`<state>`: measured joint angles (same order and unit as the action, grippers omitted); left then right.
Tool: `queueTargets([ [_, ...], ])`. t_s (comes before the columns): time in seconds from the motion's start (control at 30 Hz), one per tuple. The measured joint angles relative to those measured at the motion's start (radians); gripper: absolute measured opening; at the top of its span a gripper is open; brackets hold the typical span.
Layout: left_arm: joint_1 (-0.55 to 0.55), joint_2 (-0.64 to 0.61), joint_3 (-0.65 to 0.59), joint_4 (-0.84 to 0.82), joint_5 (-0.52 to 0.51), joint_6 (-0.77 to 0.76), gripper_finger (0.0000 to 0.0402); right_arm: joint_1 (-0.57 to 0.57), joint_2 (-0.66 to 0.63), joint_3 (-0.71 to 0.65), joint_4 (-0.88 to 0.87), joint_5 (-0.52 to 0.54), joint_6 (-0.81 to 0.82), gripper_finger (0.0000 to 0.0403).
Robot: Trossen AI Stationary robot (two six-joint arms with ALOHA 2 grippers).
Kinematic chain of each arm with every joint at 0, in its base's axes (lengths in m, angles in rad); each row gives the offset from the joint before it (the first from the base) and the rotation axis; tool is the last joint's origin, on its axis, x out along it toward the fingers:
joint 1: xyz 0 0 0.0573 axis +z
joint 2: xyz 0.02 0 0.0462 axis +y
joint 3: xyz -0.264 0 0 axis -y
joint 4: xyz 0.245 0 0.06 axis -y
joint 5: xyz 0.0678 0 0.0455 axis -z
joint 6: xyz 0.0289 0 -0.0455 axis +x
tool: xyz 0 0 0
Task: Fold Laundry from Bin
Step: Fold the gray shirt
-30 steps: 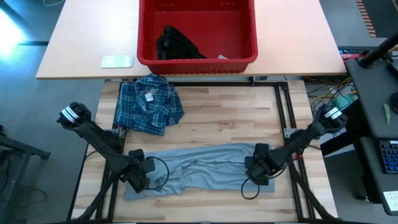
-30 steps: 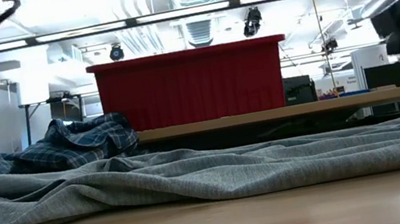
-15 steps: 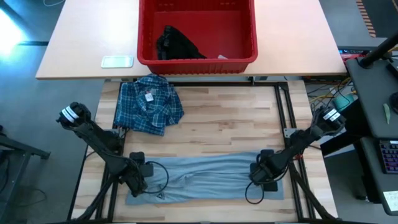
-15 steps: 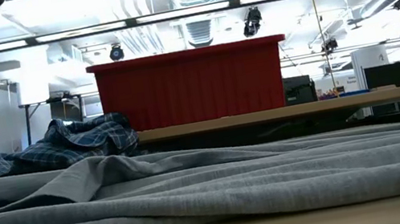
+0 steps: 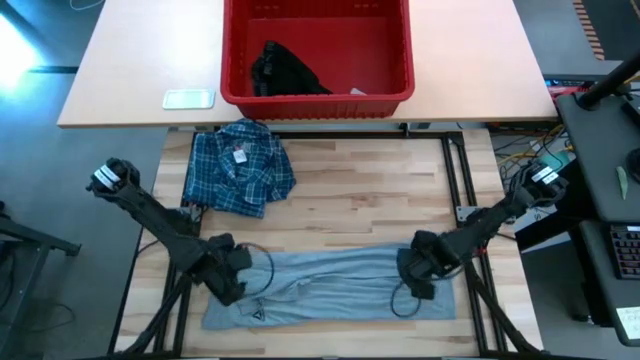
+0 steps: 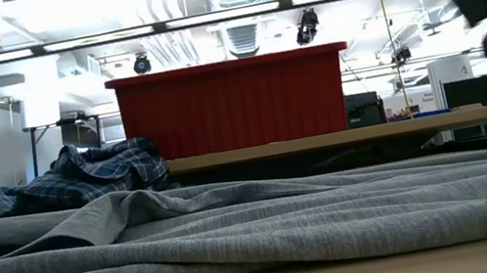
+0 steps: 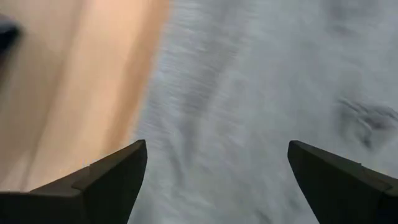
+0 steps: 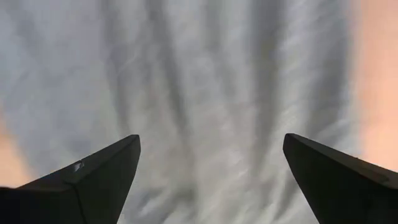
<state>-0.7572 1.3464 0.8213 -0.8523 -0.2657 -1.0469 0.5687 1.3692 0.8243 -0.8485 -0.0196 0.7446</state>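
Butcher-block tabletop [image 5: 370,200] under rumpled grey T-shirt [image 5: 330,290], both claws [image 5: 238,285] [image 5: 415,278] wide open, empty, above it.

The grey T-shirt [image 5: 330,288] has been drawn nearer the table's front edge and flatter; its logo [image 5: 256,312] now shows.

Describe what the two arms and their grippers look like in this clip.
Both are dark, slim jointed arms. Each has a white-and-black banded joint at its outer end, and a thin black cable loops from each wrist over the grey T-shirt. The left gripper and right gripper are blocky and black. In the wrist views, each shows two dark, wedge-shaped, pointed fingers.
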Motion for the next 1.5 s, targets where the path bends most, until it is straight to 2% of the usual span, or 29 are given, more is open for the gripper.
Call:
queueTargets([
  [0.2,0.123,-0.008,-0.107,0.116,-0.024,-0.064,0.0363,-0.132,0.014,-0.002,0.118,0.032,0.016,0.0385],
  [0.3,0.154,-0.006,-0.124,0.124,-0.038,-0.092,0.0361,-0.18,0.014,-0.002,0.15,0.032,0.016,0.0354],
  [0.47,0.178,0.001,-0.144,0.138,-0.113,-0.165,0.0361,-0.262,0.022,-0.002,0.25,0.056,0.016,0.0248],
  [0.73,0.178,0.096,-0.225,0.275,-0.119,-0.287,0.0361,-0.333,0.146,-0.002,0.576,0.062,-0.06,0.0039],
  [0.77,0.178,0.109,-0.221,0.273,-0.124,-0.291,0.0361,-0.332,0.168,-0.002,0.614,0.065,-0.064,0.0024],
  [1.0,0.18,0.127,-0.162,0.133,-0.142,-0.228,0.0361,-0.348,0.3,0.023,0.735,0.097,-0.022,0.0009],
  [1.17,0.18,0.126,-0.108,-0.009,-0.132,-0.218,0.0361,-0.346,0.307,0.052,0.77,0.091,-0.003,0.0009],
  [1.33,0.178,0.123,-0.051,-0.009,-0.136,-0.19,0.0361,-0.362,0.29,0.063,0.783,0.106,-0.004,0.0009],
  [1.5,0.176,0.124,0.014,-0.011,-0.141,-0.114,0.0361,-0.389,0.354,0.056,0.78,0.12,0.006,0.0009],
])
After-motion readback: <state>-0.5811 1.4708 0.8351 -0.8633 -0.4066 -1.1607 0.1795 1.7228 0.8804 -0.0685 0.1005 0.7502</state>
